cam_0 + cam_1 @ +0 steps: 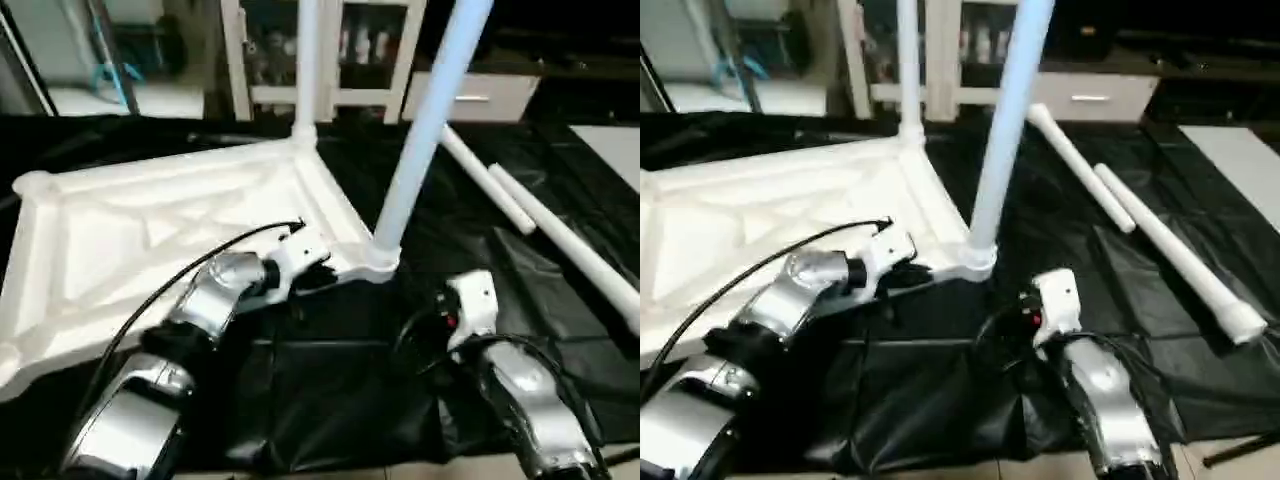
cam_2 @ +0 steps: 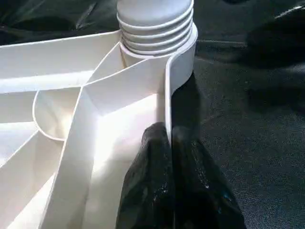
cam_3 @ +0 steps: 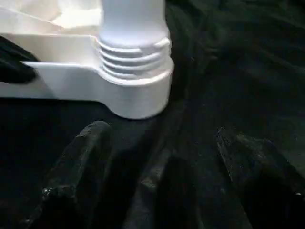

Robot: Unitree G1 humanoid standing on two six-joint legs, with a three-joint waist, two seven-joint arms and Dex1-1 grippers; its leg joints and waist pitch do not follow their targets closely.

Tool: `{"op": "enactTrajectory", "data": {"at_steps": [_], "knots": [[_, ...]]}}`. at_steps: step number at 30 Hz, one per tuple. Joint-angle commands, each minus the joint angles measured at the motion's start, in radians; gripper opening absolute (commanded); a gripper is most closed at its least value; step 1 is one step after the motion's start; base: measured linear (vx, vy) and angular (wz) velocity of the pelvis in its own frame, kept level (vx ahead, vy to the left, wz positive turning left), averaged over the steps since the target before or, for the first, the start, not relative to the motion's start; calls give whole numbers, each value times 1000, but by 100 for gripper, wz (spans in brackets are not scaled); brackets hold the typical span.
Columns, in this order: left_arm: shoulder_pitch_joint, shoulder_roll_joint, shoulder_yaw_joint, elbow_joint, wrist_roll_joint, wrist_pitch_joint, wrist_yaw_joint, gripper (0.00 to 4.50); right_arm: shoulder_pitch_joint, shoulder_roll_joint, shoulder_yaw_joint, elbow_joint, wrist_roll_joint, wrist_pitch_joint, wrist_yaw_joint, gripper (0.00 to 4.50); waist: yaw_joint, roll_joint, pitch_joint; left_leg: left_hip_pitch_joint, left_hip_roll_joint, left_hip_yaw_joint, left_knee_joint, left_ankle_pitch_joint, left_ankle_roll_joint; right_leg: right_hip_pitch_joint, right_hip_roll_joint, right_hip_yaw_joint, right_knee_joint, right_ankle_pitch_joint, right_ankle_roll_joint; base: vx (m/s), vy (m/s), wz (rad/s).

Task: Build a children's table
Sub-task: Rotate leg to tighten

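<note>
Beside the table top's (image 1: 150,240) near rim, left tool (image 1: 318,275) clamped shut.

The left end effector (image 2: 169,143) is pinched closed, while the right end effector (image 3: 162,157) holds its fingers spread apart.

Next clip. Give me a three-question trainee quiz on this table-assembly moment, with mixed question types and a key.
1. True or false: both loose legs lie on the black cloth, to the robot's right of the tabletop.
2. How many legs stand upright in corner sockets of the tabletop?
3. Multiple choice: the left end effector is
A. open above a loose leg
B. shut on the tabletop's rim beside the near upright leg
C. holding an upright leg

Key
1. True.
2. Two: the near one and a far one.
3. B. The right end effector is open, short of the near leg's socket.
</note>
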Motion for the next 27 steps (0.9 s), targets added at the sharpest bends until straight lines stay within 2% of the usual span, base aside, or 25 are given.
{"op": "enactTrajectory", "data": {"at_steps": [1, 2, 3, 5, 6, 7, 9, 10, 12, 14, 15, 16, 18, 19, 20, 21, 22, 23, 24, 25, 26, 27], "knots": [[16, -20, 1, 68, 11, 35, 59, 0, 6, -10, -26, -52, 22, 27, 7, 377, 6, -9, -39, -5, 19, 0, -69, -282, 41, 39, -43, 35, -84, -299, -142, 0, 0, 0], [6, -29, 9, 78, 10, 34, 84, 0, 8, -11, -31, -62, 23, 38, 3, 377, 8, -9, -40, -4, 20, 0, -69, -279, 38, 39, -44, 35, -84, -298, -142, 0, 0, 0], [-3, -38, 17, 88, 9, 33, 108, 0, 10, -13, -35, -72, 25, 49, -2, 377, 8, 0, -39, -3, 20, -1, -69, -281, 34, 37, -43, 35, -84, -293, -144, 0, 0, 0], [-33, -71, 47, 121, -11, 19, 165, 44, 12, -12, -41, -93, 26, 77, -19, 386, 9, -8, -41, 0, 17, 0, -66, -277, 28, 39, -39, 37, -82, -259, -144, 0, 0, 0], [-53, -93, 69, 140, -31, 17, 190, 44, 14, -11, -41, -106, 28, 93, -27, 386, 7, -10, -41, -2, 16, 1, -65, -270, 30, 41, -39, 38, -80, -243, -150, 0, 0, 0], [-68, -111, 85, 151, -48, 25, 195, 44, 16, -10, -40, -119, 28, 106, -31, 386, 10, -9, -43, -6, 14, 0, -62, -246, 35, 46, -41, 38, -75, -206, -161, 0, 0, 0], [-77, -120, 94, 156, -58, 33, 194, 69, 17, -9, -39, -125, 29, 112, -32, 386, 11, -8, -48, -6, 14, 0, -56, -198, 47, 47, -40, 36, -69, -132, -180, 0, 0, 0], [-86, -128, 101, 157, -63, 35, 203, 84, 18, -9, -36, -129, 28, 116, -29, 386, 11, -10, -49, -6, 13, 0, -54, -182, 52, 48, -40, 36, -66, -104, -184, 0, 0, 0], [-108, -156, 134, 142, -94, 24, 231, 86, 25, -6, -30, -140, 25, 123, -25, 386, 14, -11, -53, -8, 12, 1, -45, -115, 74, 54, -39, 34, -52, 18, -211, 0, 0, 0], [-110, -168, 153, 124, -117, 23, 233, 99, 24, -5, -28, -137, 20, 122, -25, 386, 16, -12, -54, -9, 12, 2, -40, -83, 94, 54, -39, 34, -46, 76, -237, 0, 0, 0], [-112, -174, 165, 119, -130, 20, 233, 121, 25, -4, -29, -138, 16, 126, -27, 386, 20, -14, -56, -11, 12, 2, -36, -67, 104, 57, -40, 33, -40, 102, -249, 0, 0, 0], [-116, -182, 189, 113, -148, -4, 262, 121, 24, -3, -29, -138, 14, 130, -29, 386, 20, -19, -55, -12, 11, 3, -35, -62, 112, 55, -39, 33, -40, 109, -251, 0, 0, 0], [-116, -182, 189, 113, -148, -4, 262, 126, 24, -3, -29, -138, 14, 130, -29, 386, 21, -16, -52, -12, 12, 3, -35, -83, 119, 54, -40, 32, -43, 79, -249, 0, 0, 0], [-119, -188, 206, 111, -160, -22, 284, 131, 24, -1, -28, -138, 14, 133, -30, 386, 21, -16, -49, -10, 13, 3, -38, -120, 111, 52, -41, 32, -49, 13, -238, 0, 0, 0], [-118, -181, 210, 97, -167, -19, 272, 131, 23, -1, -25, -140, 12, 135, -29, 386, 21, -16, -49, -9, 14, 3, -38, -130, 106, 53, -41, 33, -50, -3, -236, 0, 0, 0], [-117, -168, 218, 72, -180, -13, 250, 131, 22, -2, -20, -143, 10, 139, -27, 386, 21, -24, -49, -9, 14, 4, -39, -136, 105, 53, -42, 33, -52, -17, -231, 0, 0, 0], [-117, -168, 218, 72, -180, -13, 250, 131, 22, -2, -20, -143, 10, 139, -27, 386, 24, -18, -49, -9, 15, 2, -41, -142, 96, 53, -44, 33, -51, -44, -226, 0, 0, 0], [-100, -119, 197, 0, -183, 3, 159, 131, 20, 0, -13, -148, 14, 144, -19, 386, 25, -23, -46, -10, 17, 0, -43, -141, 91, 53, -46, 33, -51, -57, -218, 0, 0, 0], [-100, -119, 197, 0, -183, 3, 159, 131, 20, 0, -13, -148, 14, 144, -19, 386, 24, -18, -49, -8, 18, 1, -42, -129, 85, 50, -43, 33, -47, -45, -216, 0, 0, 0], [-78, -61, 168, -75, -179, 44, 58, 131, 18, -3, -3, -153, 15, 144, -4, 386, 23, -19, -47, -6, 18, 1, -43, -121, 82, 49, -42, 33, -46, -32, -217, 0, 0, 0], [-78, -61, 168, -75, -179, 44, 58, 131, 18, -3, -3, -153, 15, 144, -4, 386, 22, -17, -48, -7, 18, 1, -43, -113, 82, 49, -42, 34, -43, -22, -219, 0, 0, 0], [-41, 20, 118, -165, -170, 92, -74, 131, 16, -10, 4, -161, 28, 143, 28, 386, 22, -14, -49, -2, 21, 1, -42, -105, 78, 48, -43, 33, -40, 3, -228, 0, 0, 0]]}}
